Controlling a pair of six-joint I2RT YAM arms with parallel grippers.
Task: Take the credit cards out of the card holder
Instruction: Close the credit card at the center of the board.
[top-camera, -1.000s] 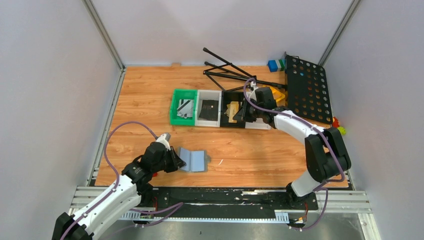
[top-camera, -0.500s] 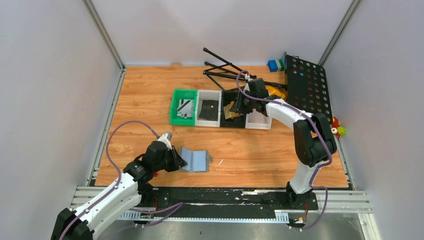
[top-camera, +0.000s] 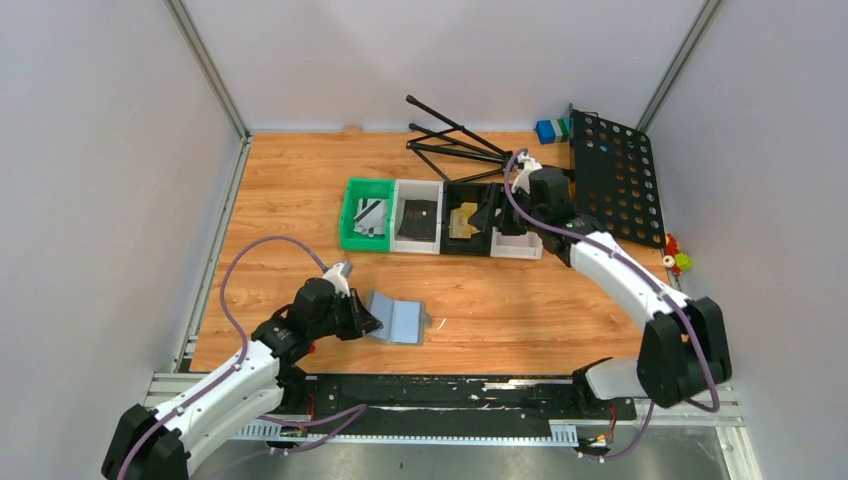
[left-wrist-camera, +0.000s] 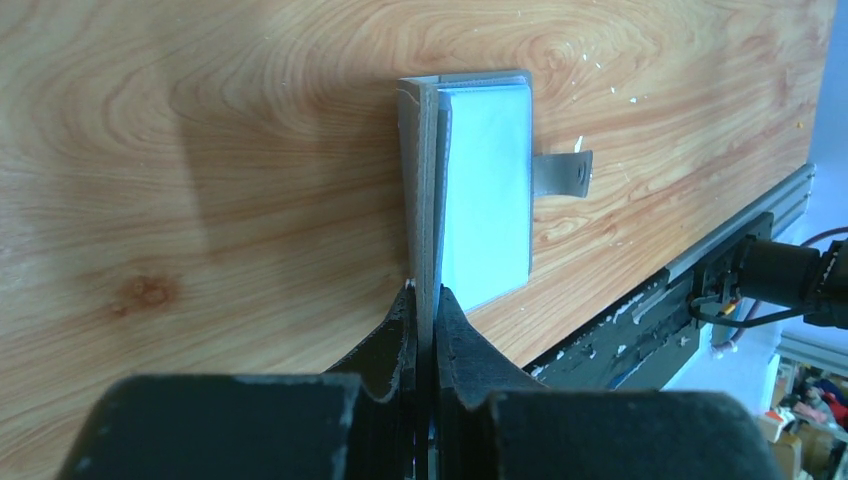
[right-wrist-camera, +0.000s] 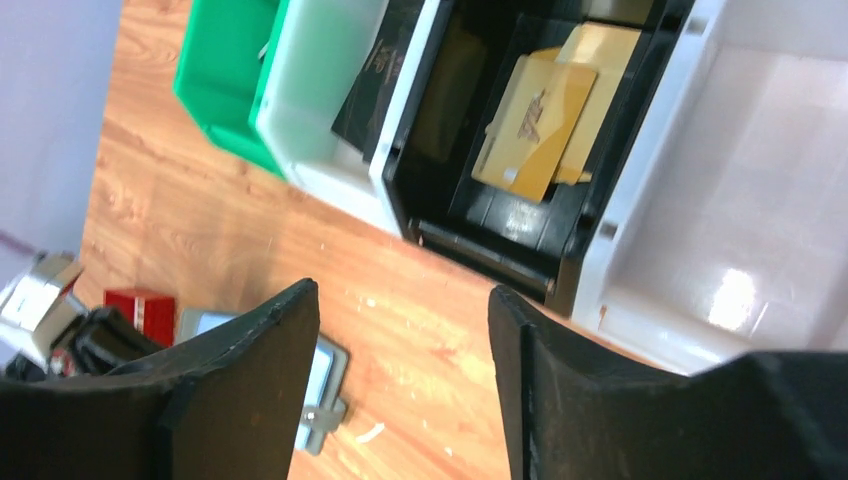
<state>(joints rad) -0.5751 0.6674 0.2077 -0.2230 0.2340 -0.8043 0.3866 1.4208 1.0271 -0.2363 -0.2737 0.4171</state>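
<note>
On your wood table, a row of trays sits at mid-depth: green, white, black, then another white. A black perforated panel lies at the far right.

Your holder lies open near the front edge, left of centre and well apart from the trays. Its long axis runs left to right, slightly skewed, with the fold across it. Its small tab sticks out from the right flap, pointing towards the right arm's side. The right flap lies flat on the wood. The left flap stands up on edge.

Your left gripper has its fingers pressed together on that raised flap, pinching its edge.

Your right gripper hangs over the near side of the black tray, fingers spread wide with nothing between them.

The cards are in the trays. Two gold cards overlap in the black tray, skewed to each other. A black card is in the first white tray. A silvery card lies aslant in the green one.

A red block sits beside the left gripper.
</note>
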